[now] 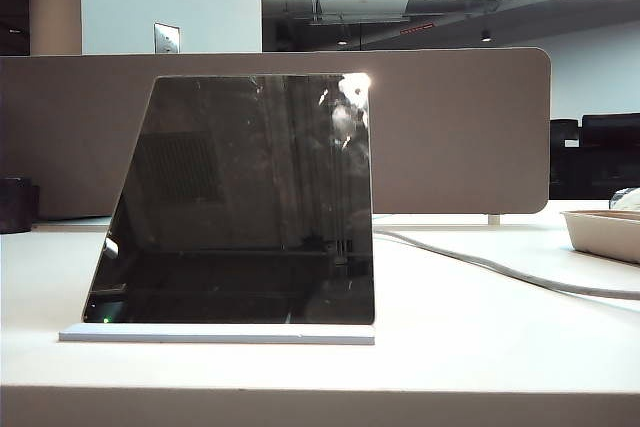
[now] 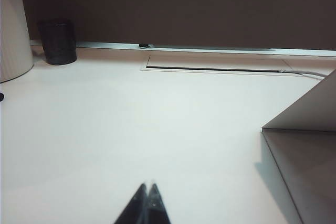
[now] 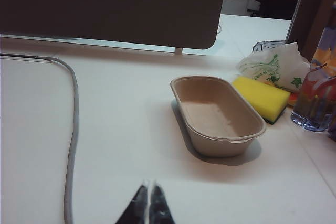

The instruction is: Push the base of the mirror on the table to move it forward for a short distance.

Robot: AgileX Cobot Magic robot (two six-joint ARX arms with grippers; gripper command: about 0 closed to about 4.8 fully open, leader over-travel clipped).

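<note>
The mirror (image 1: 250, 197), a dark trapezoid panel with a slanted left edge, stands upright on its thin white base (image 1: 215, 334) near the front of the white table (image 1: 480, 337). Neither gripper shows in the exterior view. The left wrist view takes in the mirror's face and base (image 2: 310, 174) from the front. My left gripper (image 2: 148, 186) is shut and empty over bare table (image 2: 131, 119), off to the side of the base and apart from it. My right gripper (image 3: 147, 184) is also shut and empty, above the table (image 3: 121, 129) between a cable and a tray.
A beige divider (image 1: 450, 127) runs along the back. A grey cable (image 1: 500, 272) (image 3: 73, 119) trails behind the mirror. A beige tray (image 1: 605, 232) (image 3: 218, 114), yellow sponge (image 3: 261, 97), plastic bag (image 3: 275, 64) and bottle (image 3: 315, 103) sit at the right. A black cup (image 2: 59, 41) stands at the left.
</note>
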